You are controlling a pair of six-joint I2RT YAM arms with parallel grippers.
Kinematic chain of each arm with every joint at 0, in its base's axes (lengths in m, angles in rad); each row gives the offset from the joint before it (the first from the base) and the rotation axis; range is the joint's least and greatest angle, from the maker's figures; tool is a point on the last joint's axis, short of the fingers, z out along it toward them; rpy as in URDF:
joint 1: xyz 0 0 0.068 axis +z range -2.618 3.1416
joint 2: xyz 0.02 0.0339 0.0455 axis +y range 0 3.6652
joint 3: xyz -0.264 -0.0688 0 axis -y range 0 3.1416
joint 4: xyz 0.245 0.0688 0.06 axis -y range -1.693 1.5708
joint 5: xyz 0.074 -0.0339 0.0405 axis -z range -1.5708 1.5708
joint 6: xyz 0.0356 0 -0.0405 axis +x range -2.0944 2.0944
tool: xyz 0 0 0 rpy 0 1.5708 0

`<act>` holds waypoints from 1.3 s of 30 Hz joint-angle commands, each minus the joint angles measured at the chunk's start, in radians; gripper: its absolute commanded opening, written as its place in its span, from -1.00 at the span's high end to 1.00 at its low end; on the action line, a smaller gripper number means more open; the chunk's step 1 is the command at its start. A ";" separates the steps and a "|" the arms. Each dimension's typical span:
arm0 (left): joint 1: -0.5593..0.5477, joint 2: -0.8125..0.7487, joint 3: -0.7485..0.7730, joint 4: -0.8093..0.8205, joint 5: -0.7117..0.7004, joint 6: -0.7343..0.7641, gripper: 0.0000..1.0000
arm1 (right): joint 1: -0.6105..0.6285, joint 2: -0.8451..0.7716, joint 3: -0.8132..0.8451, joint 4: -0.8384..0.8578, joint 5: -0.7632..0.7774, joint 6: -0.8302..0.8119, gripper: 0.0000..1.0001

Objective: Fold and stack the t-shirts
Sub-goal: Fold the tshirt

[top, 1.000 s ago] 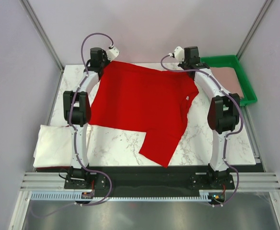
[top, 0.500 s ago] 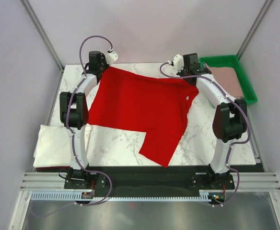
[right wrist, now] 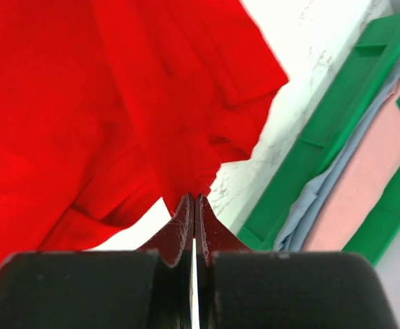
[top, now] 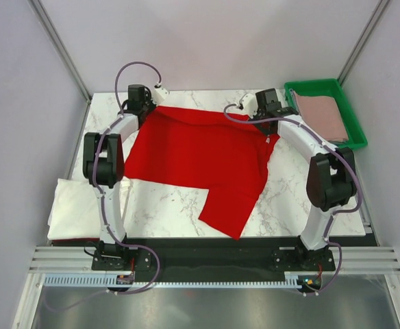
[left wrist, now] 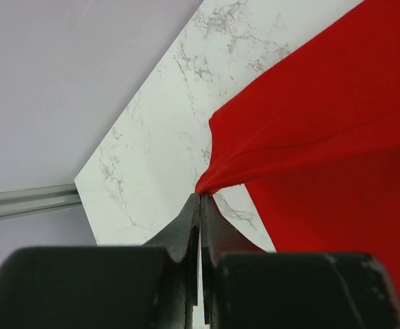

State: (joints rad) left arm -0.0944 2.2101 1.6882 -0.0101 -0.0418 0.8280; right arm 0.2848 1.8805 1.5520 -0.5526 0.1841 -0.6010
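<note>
Tension is running along the upper edge of the red t-shirt (top: 200, 157), which is lying across the middle of the marble table (top: 166, 212) in the overhead view. The left gripper (left wrist: 200, 199) is clenching one corner of that edge at the upper left. The right gripper (right wrist: 194, 200) is clamping a bunch of red fabric at the upper right, just beside the sleeve. In each wrist view the jaws are pressing together with red cloth pinched at their tips. Holding both ends at once is probably meant to pull the edge straight, so the shirt can be smoothed or folded over evenly. One sleeve is trailing toward the lower centre of the frame, flat on the marble.

By count, two arms are working and one shirt is being handled. A white t-shirt (top: 77, 205) is sitting folded at the lower left, likely the start of the stack. A dusty-pink t-shirt (top: 321, 115) is waiting in the single green tray (top: 316, 84) at the upper right. The right wrist view is also showing a grey-blue cloth (right wrist: 303, 212) beneath it, though whether that is another shirt is unclear.
</note>
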 commanded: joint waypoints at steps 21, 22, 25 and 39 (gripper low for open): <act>-0.001 -0.116 -0.046 -0.043 -0.001 -0.041 0.03 | -0.010 0.100 0.179 -0.125 -0.175 0.095 0.40; -0.005 -0.103 -0.023 -0.097 0.009 -0.049 0.08 | -0.022 0.133 0.216 -0.145 -0.210 0.096 0.41; -0.008 -0.038 0.076 -0.210 0.029 -0.108 0.19 | -0.053 0.233 0.321 -0.184 -0.270 0.119 0.37; -0.008 0.046 0.220 -0.384 0.086 -0.244 0.25 | -0.098 0.368 0.390 -0.224 -0.321 0.112 0.43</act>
State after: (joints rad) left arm -0.1062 2.2536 1.8866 -0.3733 0.0132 0.6304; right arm 0.1886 2.2368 1.9026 -0.7666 -0.0902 -0.4973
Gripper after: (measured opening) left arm 0.380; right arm 0.287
